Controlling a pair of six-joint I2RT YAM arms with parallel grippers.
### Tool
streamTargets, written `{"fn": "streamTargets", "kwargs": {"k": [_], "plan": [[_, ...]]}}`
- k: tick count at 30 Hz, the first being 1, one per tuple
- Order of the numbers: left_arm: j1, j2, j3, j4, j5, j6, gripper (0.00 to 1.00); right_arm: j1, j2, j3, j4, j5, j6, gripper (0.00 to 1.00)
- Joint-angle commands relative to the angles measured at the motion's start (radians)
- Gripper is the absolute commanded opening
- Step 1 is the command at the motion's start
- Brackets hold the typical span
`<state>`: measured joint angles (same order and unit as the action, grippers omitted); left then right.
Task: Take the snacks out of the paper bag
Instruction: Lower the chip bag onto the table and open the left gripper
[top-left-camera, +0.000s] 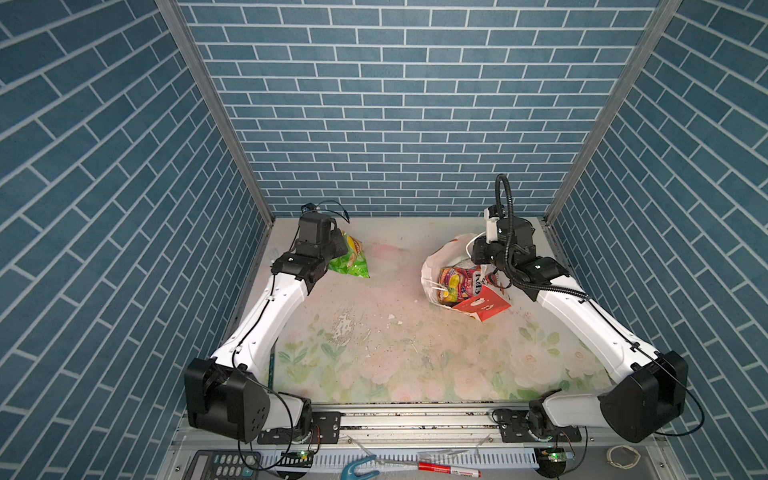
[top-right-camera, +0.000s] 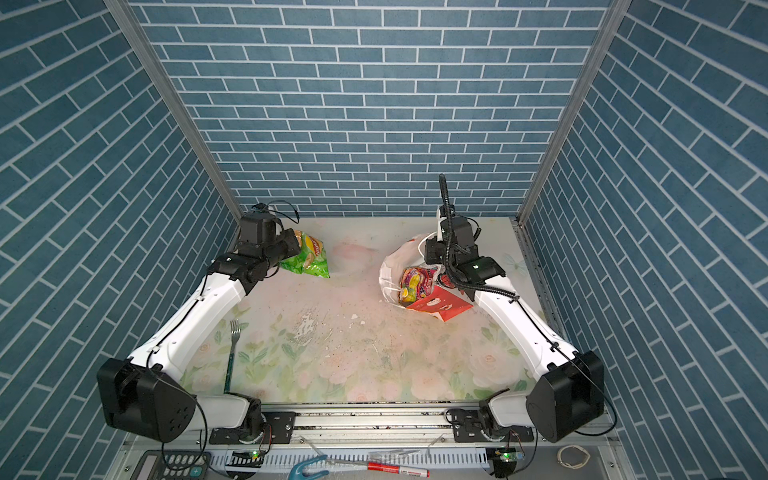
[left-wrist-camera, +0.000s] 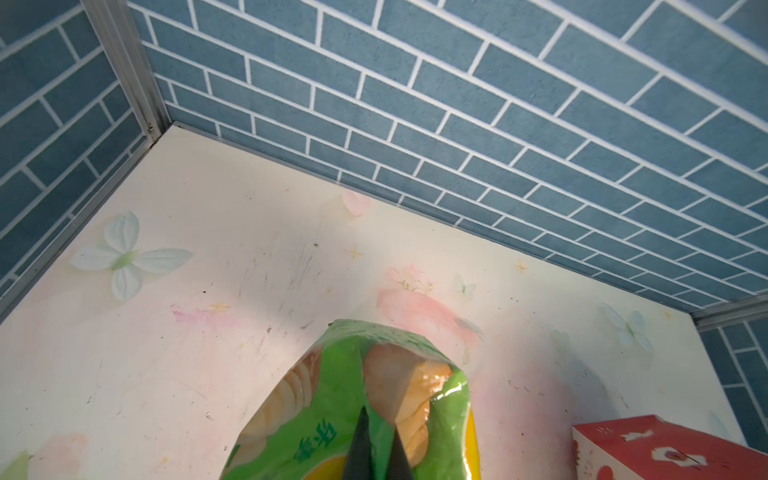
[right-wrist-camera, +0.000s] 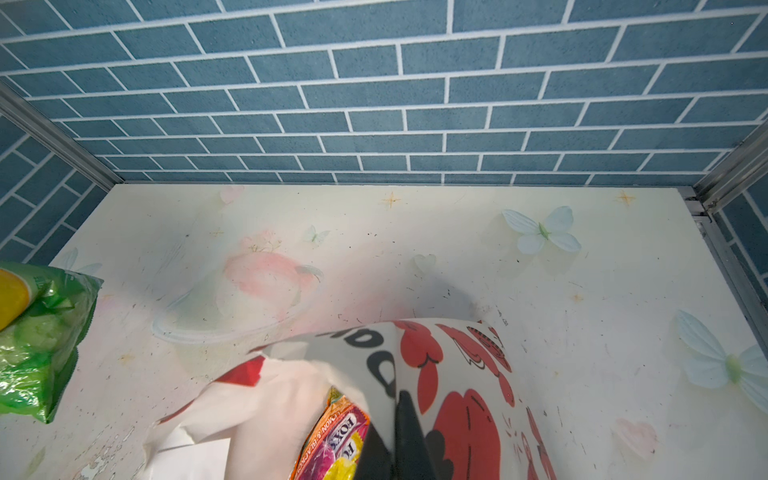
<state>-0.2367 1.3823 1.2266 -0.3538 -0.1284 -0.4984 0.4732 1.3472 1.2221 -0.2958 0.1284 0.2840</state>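
Green-handled fork (top-right-camera: 232, 353) lies lower left in a top view, beside the left arm and well apart from the work. Upper left of the table (top-left-camera: 395, 353) in both top views, the left gripper (left-wrist-camera: 379, 424) is clamped tight on the green Lay's chip bag (top-left-camera: 351, 262). The bag is glossy and crinkled and sticks out to the gripper's right. Can't tell if its lower corner touches the table.

Mid-table has a peeled patch (top-left-camera: 345, 328) with white flakes, blocking nothing.

Right of centre is the paper bag (top-left-camera: 430, 266): crumpled, tilted, mouth open upward, red panel at lower right. A purple-orange-yellow FOX'S packet (top-left-camera: 457, 284) sits inside, partly hidden by the right arm. The right gripper (right-wrist-camera: 390, 424) is pinched closed on the bag's wall by the "Day" lettering.

Bottom ledge: calculator (top-left-camera: 222, 463), blue tool (top-left-camera: 359, 467), red marker (top-left-camera: 449, 468), rubber band (top-left-camera: 623, 455).
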Motion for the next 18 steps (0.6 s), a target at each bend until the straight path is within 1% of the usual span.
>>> {"fn": "streamTargets", "kwargs": {"k": [1,6,9,10,11,12,15,16,18], "plan": [[0.012,0.052,-0.026,0.043,-0.065,0.023,0.00,0.004,-0.039,-0.012,0.020,-0.004,0.039,0.00],[0.012,0.132,-0.041,0.048,-0.202,0.066,0.00,0.004,-0.043,-0.016,0.013,-0.003,0.042,0.00],[0.016,0.175,-0.036,0.057,-0.228,0.093,0.00,0.004,-0.046,-0.023,0.009,0.007,0.042,0.00],[0.017,0.187,-0.028,0.048,-0.224,0.100,0.02,0.004,-0.046,-0.023,0.007,0.008,0.041,0.00],[0.017,0.198,-0.019,0.043,-0.218,0.105,0.14,0.004,-0.045,-0.024,0.004,0.009,0.039,0.00],[0.017,0.203,-0.013,0.044,-0.202,0.113,0.29,0.004,-0.045,-0.021,-0.002,0.010,0.037,0.00],[0.015,0.186,-0.019,0.062,-0.151,0.123,0.65,0.005,-0.043,-0.017,-0.016,0.015,0.034,0.00],[0.015,0.170,-0.028,0.070,-0.135,0.123,0.74,0.004,-0.045,-0.018,-0.020,0.017,0.034,0.00],[0.012,0.126,-0.045,0.080,-0.112,0.120,0.82,0.004,-0.046,-0.015,-0.025,0.019,0.035,0.00]]}}
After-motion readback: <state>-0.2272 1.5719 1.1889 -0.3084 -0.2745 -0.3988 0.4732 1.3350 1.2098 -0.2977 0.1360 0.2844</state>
